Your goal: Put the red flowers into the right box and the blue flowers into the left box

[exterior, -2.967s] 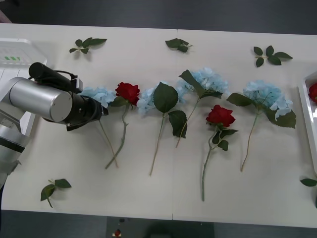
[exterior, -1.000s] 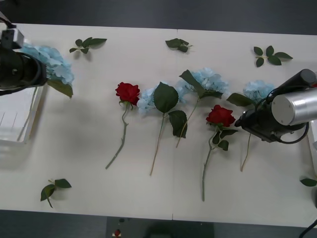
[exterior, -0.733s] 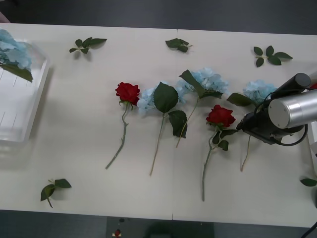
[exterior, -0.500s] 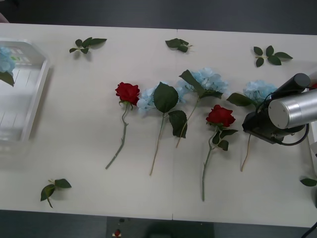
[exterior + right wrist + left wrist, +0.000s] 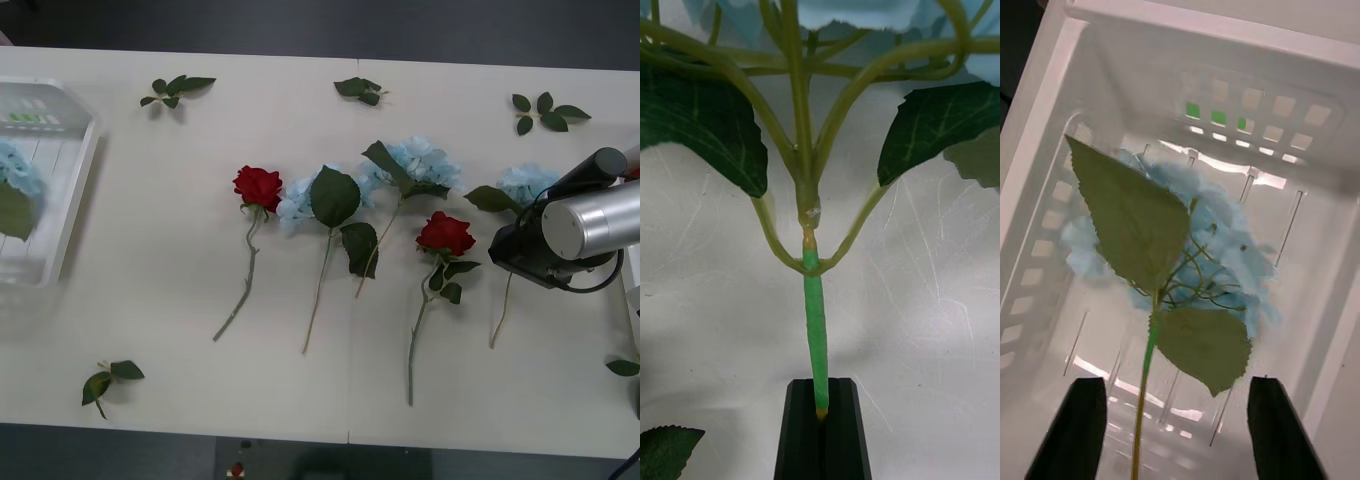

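**Right gripper on far-right hydrangea stem; one blue flower in left box**

I saw the right gripper [image 5: 821,420] pinched narrow on the green stem of the rightmost of the blue flowers [image 5: 527,184], low at the table's [image 5: 180,250] right side. That stem ran lengthwise away from the fingers, head pointing to the table's far edge, cut end toward me (tip lay well beyond the black fingers). In the left wrist view the left gripper [image 5: 1176,427] stood wide, holding nothing, above the left box [image 5: 1045,142]. Another blue flower [image 5: 1187,247] was inside that box, head toward its slotted end wall, stem running back toward the fingers. Two red flowers [image 5: 258,186] lay mid-table, heads far, stems near.
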`<state>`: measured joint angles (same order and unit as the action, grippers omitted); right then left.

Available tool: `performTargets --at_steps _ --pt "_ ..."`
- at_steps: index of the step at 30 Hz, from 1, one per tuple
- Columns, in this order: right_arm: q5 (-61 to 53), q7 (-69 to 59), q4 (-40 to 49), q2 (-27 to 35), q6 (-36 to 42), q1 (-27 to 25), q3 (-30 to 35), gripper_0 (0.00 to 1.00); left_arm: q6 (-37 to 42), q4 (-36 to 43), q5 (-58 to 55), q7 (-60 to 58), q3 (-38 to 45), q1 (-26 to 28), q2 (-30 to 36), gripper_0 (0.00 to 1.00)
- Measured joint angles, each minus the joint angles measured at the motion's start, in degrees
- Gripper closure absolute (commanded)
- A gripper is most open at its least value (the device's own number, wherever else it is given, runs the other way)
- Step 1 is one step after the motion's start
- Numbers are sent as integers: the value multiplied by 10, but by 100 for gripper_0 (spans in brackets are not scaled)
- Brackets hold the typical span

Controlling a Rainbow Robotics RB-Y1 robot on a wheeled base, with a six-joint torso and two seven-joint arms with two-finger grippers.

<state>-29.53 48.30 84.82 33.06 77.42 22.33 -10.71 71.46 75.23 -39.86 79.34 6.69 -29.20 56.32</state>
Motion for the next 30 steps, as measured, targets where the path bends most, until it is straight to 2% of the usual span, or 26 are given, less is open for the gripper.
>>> performTargets --at_steps 10,15,19,23,26,30 --pt "5 28 60 1 23 0 13 100 -10 36 -68 1 0 0 0 0" --pt "-29 163 110 1 67 0 74 100 -10 91 -129 0 0 4 0 0" --pt "-69 213 145 1 82 0 120 100 -10 158 -154 -31 0 23 0 0" --pt "-149 321 166 1 82 0 161 100 -10 240 -155 -126 -3 54 -6 0" --pt "-218 402 168 1 82 0 186 100 -10 273 -150 -141 -20 61 -17 0" --pt "-344 408 168 1 82 3 215 100 -30 302 -139 -156 -65 61 -37 0"
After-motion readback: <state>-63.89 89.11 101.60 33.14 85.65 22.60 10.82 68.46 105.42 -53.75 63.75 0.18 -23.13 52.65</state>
